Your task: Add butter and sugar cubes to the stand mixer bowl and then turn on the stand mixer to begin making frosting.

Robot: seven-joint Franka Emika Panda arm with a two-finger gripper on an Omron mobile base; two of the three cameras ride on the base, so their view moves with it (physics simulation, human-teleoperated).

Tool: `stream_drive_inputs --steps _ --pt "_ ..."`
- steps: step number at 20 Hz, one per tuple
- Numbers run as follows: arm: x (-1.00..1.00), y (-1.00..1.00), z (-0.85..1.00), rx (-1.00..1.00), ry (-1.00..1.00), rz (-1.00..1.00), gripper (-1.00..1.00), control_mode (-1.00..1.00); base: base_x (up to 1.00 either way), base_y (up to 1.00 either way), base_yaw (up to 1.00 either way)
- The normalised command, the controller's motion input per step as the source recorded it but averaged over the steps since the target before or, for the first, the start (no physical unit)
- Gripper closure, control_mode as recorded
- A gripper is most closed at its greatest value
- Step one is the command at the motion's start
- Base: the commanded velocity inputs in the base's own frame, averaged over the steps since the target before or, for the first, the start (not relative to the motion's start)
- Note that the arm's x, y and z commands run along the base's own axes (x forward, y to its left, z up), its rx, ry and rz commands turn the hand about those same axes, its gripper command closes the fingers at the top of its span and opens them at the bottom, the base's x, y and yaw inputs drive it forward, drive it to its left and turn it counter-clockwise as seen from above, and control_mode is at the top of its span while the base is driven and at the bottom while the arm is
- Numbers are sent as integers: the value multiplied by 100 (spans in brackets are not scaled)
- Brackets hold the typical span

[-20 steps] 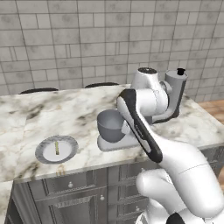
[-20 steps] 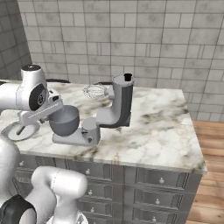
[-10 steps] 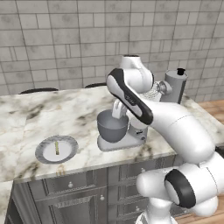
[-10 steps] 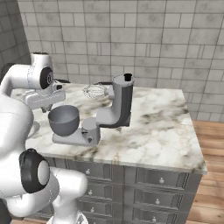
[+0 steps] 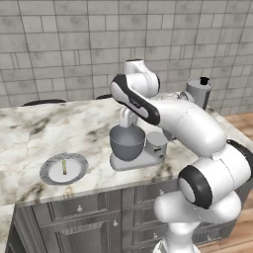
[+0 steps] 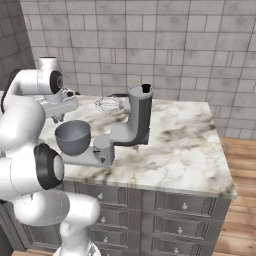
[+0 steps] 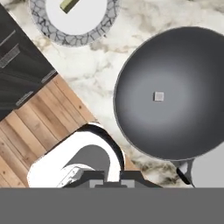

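The stand mixer bowl (image 5: pixel 127 143) (image 6: pixel 73 136) (image 7: pixel 175 94) sits on the stand mixer's flat base (image 5: pixel 148 157). One small sugar cube (image 7: pixel 159 96) lies at the bowl's bottom. The stand mixer (image 6: pixel 139 119) has its head tilted up, with the whisk (image 6: pixel 109 104) clear of the bowl. The butter (image 5: pixel 63 166) (image 7: pixel 70 4) lies on the round plate (image 5: pixel 52 173) left of the bowl. My gripper (image 5: pixel 128 123) (image 6: pixel 59 117) (image 7: pixel 113 179) hangs by the bowl's far rim, pointing down. Its tips are almost together. I cannot tell whether anything small is pinched between them.
The marble counter's front edge (image 5: pixel 99 190) runs just in front of the plate and mixer, with drawers below. Dark chair backs stand at the back left by the tiled wall. Wood floor (image 6: pixel 242 170) is at the right. My own arm arches over the mixer.
The arm has swung from the mixer's right side leftwards, bringing the hand up and back to the bowl's far side. Butter, plate and mixer have not moved.
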Motion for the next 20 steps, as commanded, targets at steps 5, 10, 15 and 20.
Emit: stream_drive_inputs --steps 5,10,15,20 --pt "24 0 -47 -4 0 -3 100 -100 0 0 0" --pt "24 0 -39 0 0 -2 100 -100 0 0 0" --pt "27 2 -33 0 0 -2 100 -100 0 0 0" --pt "10 3 -28 0 0 -1 100 -100 0 0 0"
